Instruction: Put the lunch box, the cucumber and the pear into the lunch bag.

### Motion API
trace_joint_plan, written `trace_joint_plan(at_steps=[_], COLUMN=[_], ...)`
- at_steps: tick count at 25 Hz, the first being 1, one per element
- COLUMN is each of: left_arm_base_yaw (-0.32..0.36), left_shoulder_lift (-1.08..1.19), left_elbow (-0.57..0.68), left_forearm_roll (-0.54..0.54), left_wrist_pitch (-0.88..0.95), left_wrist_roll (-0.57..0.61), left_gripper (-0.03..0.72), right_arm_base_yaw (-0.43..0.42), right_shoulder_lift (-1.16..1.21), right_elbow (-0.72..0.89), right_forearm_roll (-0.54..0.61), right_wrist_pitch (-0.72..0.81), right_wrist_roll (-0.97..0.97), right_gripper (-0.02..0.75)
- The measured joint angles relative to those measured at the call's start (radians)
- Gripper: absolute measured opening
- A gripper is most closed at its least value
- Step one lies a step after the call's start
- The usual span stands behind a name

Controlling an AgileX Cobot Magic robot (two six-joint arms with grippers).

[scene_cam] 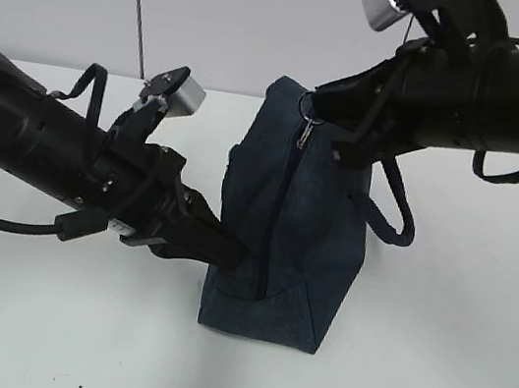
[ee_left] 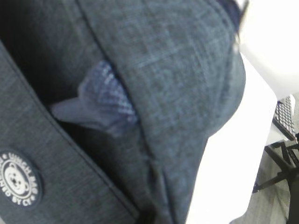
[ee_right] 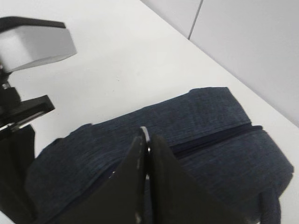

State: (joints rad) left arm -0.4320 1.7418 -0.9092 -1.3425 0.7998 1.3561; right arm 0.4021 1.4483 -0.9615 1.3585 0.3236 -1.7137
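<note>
The dark navy lunch bag (scene_cam: 284,228) stands on end on the white table, its zipper (scene_cam: 280,217) running down the side that faces me. My right gripper (scene_cam: 326,106) is shut on the metal ring pull (scene_cam: 312,108) at the bag's top; the ring (ee_right: 145,132) shows as a thin sliver between the closed fingers in the right wrist view. My left gripper (scene_cam: 230,249) is closed on the fabric at the bag's lower left edge. The left wrist view shows mostly bag fabric (ee_left: 177,70) and the white round logo (ee_left: 18,179). The lunch box, cucumber and pear are out of view.
A loop handle (scene_cam: 391,211) hangs off the bag's right side under the right arm. The white table (scene_cam: 427,381) extends around the bag. Its edge (ee_left: 261,140) and floor furniture (ee_left: 285,116) show in the left wrist view.
</note>
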Motion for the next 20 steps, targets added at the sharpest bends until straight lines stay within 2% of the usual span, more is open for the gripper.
trace_joint_plan(at_steps=[9,15,20], left_arm_base_yaw=[0.0,0.0,0.0], left_shoulder_lift=[0.001,0.001,0.001], left_elbow=[0.0,0.0,0.0], left_forearm_roll=[0.059,0.08,0.134], left_wrist_pitch=[0.064,0.111,0.142], left_wrist_roll=[-0.016,-0.028,-0.05], left_gripper=[-0.006,-0.007,-0.007], right_arm_base_yaw=[-0.182,-0.25,-0.266], right_shoulder_lift=[0.147,0.28,0.398], right_elbow=[-0.14,-0.272,-0.402], right_forearm_roll=[0.04,0.04,0.02], right_wrist_pitch=[0.197,0.293,0.352], right_wrist_roll=[0.002,0.042,0.109], right_gripper=[0.006,0.006,0.006])
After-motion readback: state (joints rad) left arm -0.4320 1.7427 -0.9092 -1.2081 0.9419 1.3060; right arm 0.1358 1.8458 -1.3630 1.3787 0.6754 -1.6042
